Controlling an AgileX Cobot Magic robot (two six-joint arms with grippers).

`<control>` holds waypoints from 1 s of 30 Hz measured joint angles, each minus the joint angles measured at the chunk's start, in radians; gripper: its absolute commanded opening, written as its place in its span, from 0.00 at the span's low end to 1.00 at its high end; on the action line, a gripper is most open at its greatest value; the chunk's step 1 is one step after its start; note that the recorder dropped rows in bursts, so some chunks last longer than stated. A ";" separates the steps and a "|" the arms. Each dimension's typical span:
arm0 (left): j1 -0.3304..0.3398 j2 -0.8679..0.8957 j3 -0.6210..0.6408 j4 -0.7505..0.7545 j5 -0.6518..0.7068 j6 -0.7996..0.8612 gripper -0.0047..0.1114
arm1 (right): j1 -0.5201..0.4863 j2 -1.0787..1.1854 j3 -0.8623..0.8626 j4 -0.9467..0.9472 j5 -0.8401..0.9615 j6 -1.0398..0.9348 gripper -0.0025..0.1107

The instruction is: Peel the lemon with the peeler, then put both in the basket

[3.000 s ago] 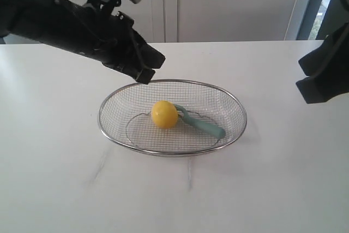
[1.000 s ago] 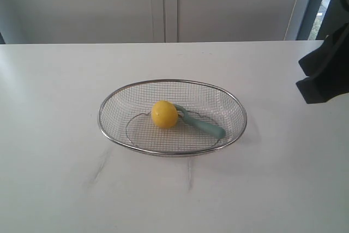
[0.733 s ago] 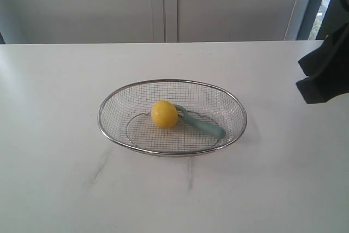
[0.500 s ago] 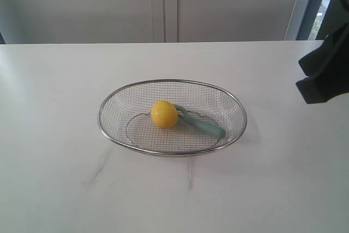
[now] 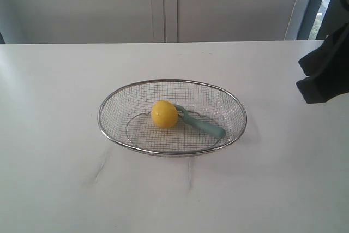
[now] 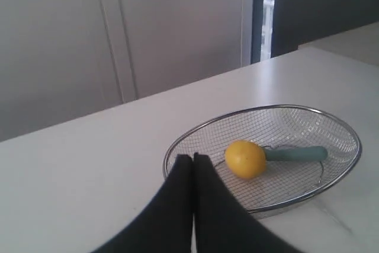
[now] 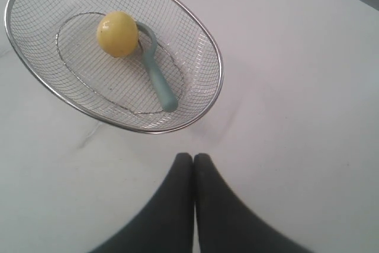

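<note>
Only wrist-seen, left end effector (image 6: 193, 157) closed

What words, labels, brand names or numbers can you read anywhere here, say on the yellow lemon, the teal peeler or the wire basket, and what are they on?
None: no readable text in any view.
The small round yellow lemon, the slim teal-green plastic peeler, the oval silver wire-mesh basket, the white table and the black left gripper and right gripper bear no visible writing.
</note>
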 measured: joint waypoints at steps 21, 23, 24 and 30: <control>0.045 -0.044 0.232 -0.489 -0.172 0.200 0.04 | 0.000 0.000 0.000 -0.002 0.000 0.000 0.02; 0.088 -0.065 0.232 -0.466 -0.120 0.183 0.04 | 0.000 0.000 0.002 -0.002 0.000 0.000 0.02; 0.117 -0.081 0.232 -0.450 -0.083 0.169 0.04 | 0.000 0.000 0.002 -0.002 0.000 0.000 0.02; 0.329 -0.217 0.232 -0.368 0.195 0.127 0.04 | 0.000 0.000 0.002 -0.002 0.000 0.000 0.02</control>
